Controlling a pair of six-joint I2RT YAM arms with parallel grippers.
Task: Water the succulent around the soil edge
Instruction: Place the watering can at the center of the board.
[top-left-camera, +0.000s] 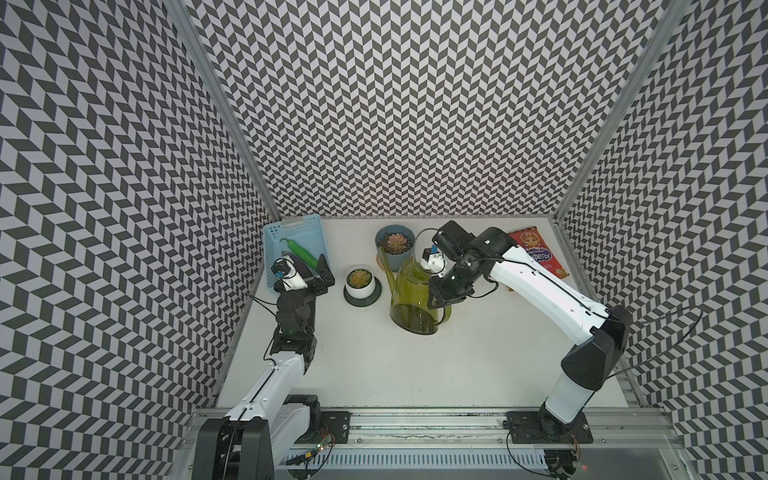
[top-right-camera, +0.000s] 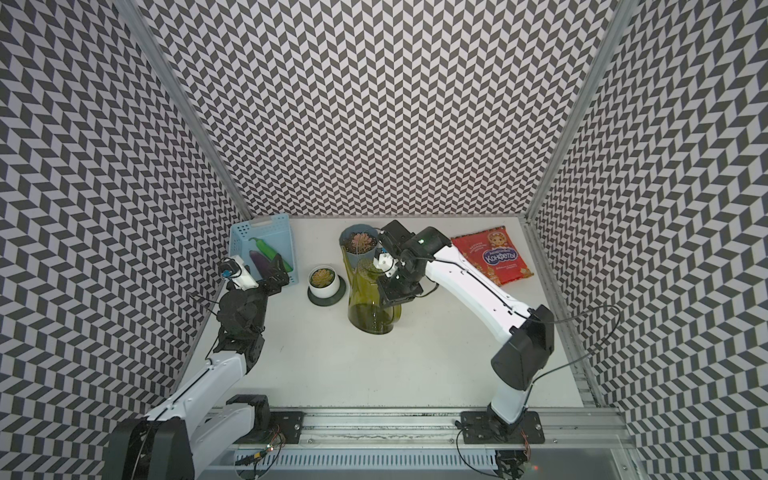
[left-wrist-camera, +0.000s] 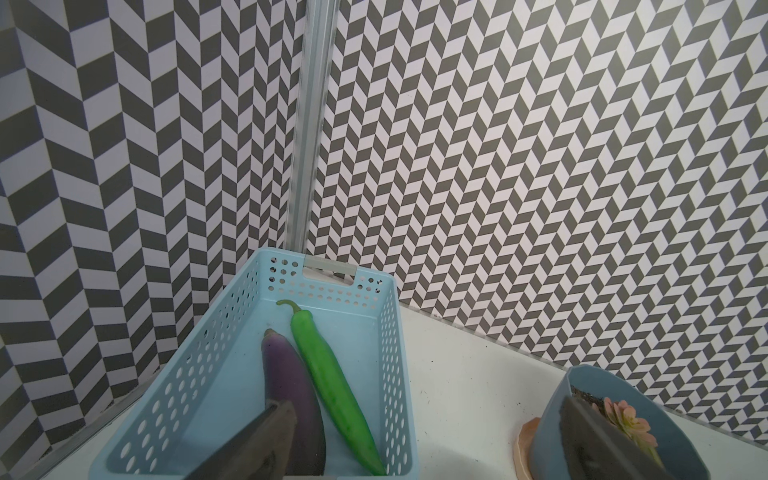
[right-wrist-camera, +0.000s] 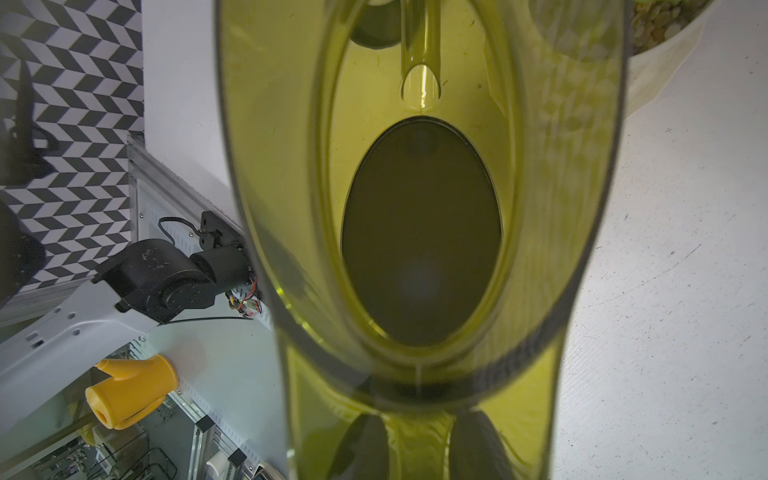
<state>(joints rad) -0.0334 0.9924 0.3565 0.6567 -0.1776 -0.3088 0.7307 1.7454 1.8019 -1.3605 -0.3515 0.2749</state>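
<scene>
Succulents: two, both toward the far middle of the table (top-left-camera: 365, 374).
- The green succulent (top-left-camera: 359, 277) sits in a white pot (top-left-camera: 360, 291) on a dark saucer (top-left-camera: 363, 303).
- The pink succulent (top-left-camera: 395, 241) sits in a blue-grey pot (top-left-camera: 394, 259), farther back and to the right.

Watering can (top-left-camera: 409, 303): translucent yellow-green, right of the white pot and nearer than the blue-grey pot.
- Its spout (top-left-camera: 388, 270) slants up toward the far left, with the tip just beside the blue-grey pot's left wall.
- Whether the tip is over soil: cannot tell.
- Whether the can rests on the table or is lifted: cannot tell.

Right gripper (top-left-camera: 436, 305): jaws closed on the can's handle (top-left-camera: 446, 316).
- In the right wrist view the fingers (right-wrist-camera: 361, 449) flank the handle strip.
- That camera looks down into the can to its dark oval bottom.

Left gripper (top-left-camera: 324, 272): jaws spread wide, holding nothing. It is over the near right corner of a light blue basket (top-left-camera: 291, 223) at the far left. The basket holds a green pepper (left-wrist-camera: 328, 374) and a purple eggplant (left-wrist-camera: 286, 382), lying side by side and touching.

Writing: a red candy packet (top-right-camera: 492, 255) lies flat at the far right.
- White letters on a blue band read "Конфеты", with a doll's face printed above.
- The smaller print is too small to read.
</scene>
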